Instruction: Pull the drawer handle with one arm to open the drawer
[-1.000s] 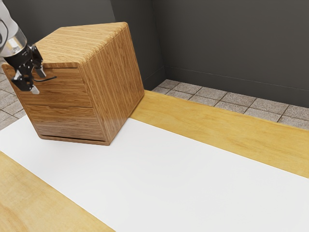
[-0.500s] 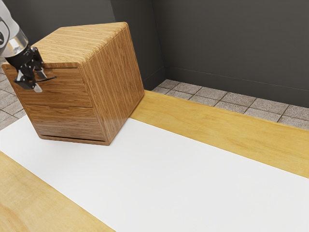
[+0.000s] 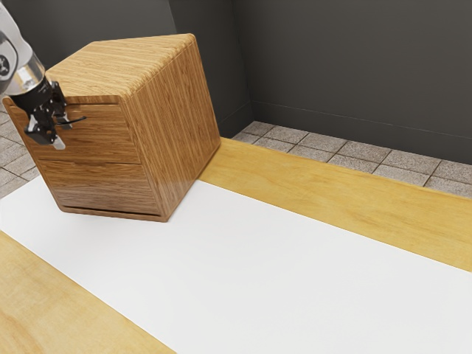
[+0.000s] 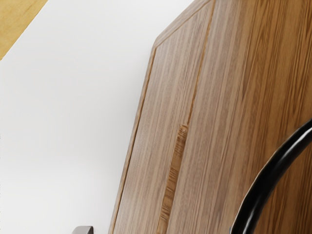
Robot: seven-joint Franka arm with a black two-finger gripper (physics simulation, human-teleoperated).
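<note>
The arm slants down, its pincer at the top drawer's black handle; whether it is clamped there I cannot tell.

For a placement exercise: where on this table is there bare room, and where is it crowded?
Free: the white mat right of the cabinet in the exterior view, and the wooden strips bordering it. Crowded: the cabinet's front, where the gripper is at the drawer handle.

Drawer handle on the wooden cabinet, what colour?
Black: a glossy curved black bar handle, clearest in the wrist view against the wood-grain drawer front.
</note>
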